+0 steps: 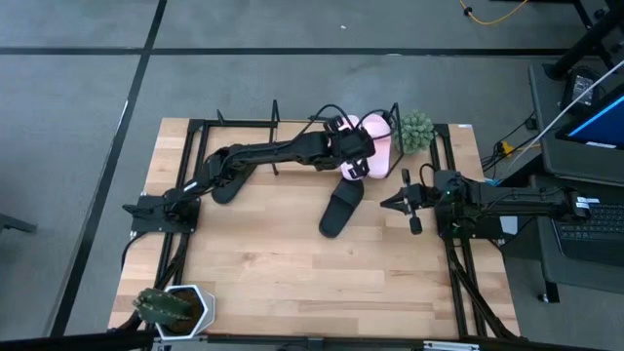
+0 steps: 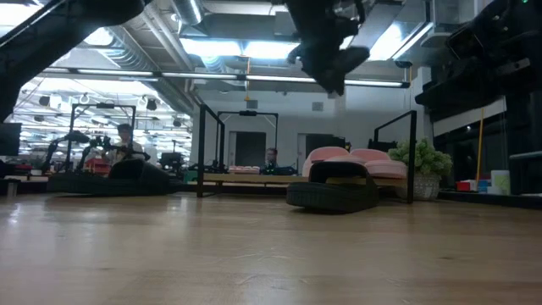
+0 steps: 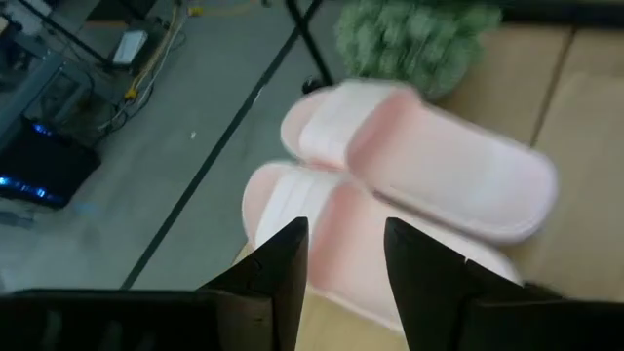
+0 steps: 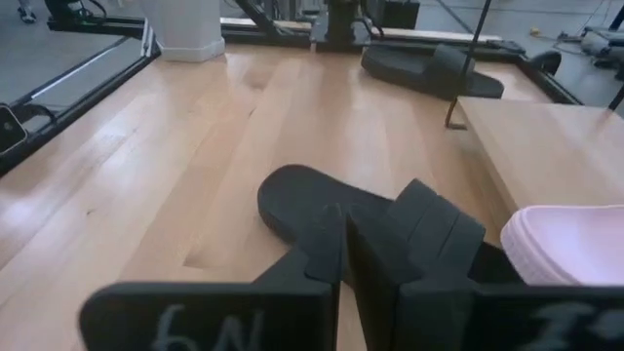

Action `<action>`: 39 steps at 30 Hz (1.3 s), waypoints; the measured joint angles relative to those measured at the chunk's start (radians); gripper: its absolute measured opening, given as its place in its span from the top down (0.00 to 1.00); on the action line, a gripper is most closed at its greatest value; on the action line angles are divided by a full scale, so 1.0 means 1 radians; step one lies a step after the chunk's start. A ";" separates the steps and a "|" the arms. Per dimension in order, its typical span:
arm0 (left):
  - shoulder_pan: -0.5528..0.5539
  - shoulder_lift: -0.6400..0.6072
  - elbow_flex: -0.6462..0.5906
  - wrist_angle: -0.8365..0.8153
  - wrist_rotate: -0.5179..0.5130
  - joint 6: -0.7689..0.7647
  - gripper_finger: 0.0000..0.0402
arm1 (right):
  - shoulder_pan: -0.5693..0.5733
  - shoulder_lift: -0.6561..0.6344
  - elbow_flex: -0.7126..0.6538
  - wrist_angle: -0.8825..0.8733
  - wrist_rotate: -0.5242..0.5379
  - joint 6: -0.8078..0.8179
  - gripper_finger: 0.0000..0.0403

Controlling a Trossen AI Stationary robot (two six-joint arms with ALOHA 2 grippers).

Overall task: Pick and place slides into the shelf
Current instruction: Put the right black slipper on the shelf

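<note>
Wooden tabletop (image 1: 292,273) is carrying the shelf (image 1: 292,124) along its far edge, with a potted plant (image 1: 416,130) at the shelf's right end. Two pink slides (image 1: 378,146) are lying side by side on the shelf board, long axes running front to back. Left gripper (image 1: 353,156) is hovering above the nearer pink slide (image 3: 341,244), fingers (image 3: 278,263) parted and empty. One black slide (image 1: 341,208) is lying on the tabletop in front of the shelf, long axis diagonal. Another black slide (image 1: 229,183) is resting farther left, partly under the left arm. Right gripper (image 1: 409,203) is waiting just right of the diagonal slide, fingers (image 4: 322,258) pressed together.
</note>
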State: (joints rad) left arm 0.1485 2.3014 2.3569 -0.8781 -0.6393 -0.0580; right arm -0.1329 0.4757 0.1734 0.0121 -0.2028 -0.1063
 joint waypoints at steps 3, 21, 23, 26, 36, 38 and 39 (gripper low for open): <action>-0.025 -0.009 0.000 0.007 0.001 0.008 0.68 | 0.000 0.000 0.000 -0.013 0.000 0.024 0.94; -0.219 -0.030 -0.193 0.280 0.004 -0.012 0.68 | 0.071 -0.001 0.000 -0.062 -0.018 0.053 0.94; -0.234 -0.031 -0.240 0.333 0.006 -0.013 0.68 | 0.087 -0.001 0.000 -0.058 -0.018 0.053 0.94; -0.246 -0.035 -0.304 0.404 0.037 -0.025 0.68 | 0.108 -0.001 0.000 -0.054 -0.018 0.053 0.94; -0.277 -0.308 -0.738 0.732 0.073 -0.038 0.70 | 0.161 0.000 0.000 -0.031 -0.015 0.072 0.94; -0.288 -0.398 -0.866 0.824 0.069 -0.033 0.71 | 0.165 0.000 0.000 -0.030 -0.005 0.071 0.94; -0.294 -0.439 -0.927 0.878 0.070 -0.023 0.72 | 0.165 0.000 0.000 -0.030 -0.004 0.072 0.94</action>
State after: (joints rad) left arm -0.1458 1.8620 1.4297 0.0003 -0.5697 -0.0812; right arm 0.0319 0.4755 0.1730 -0.0183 -0.2068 -0.0347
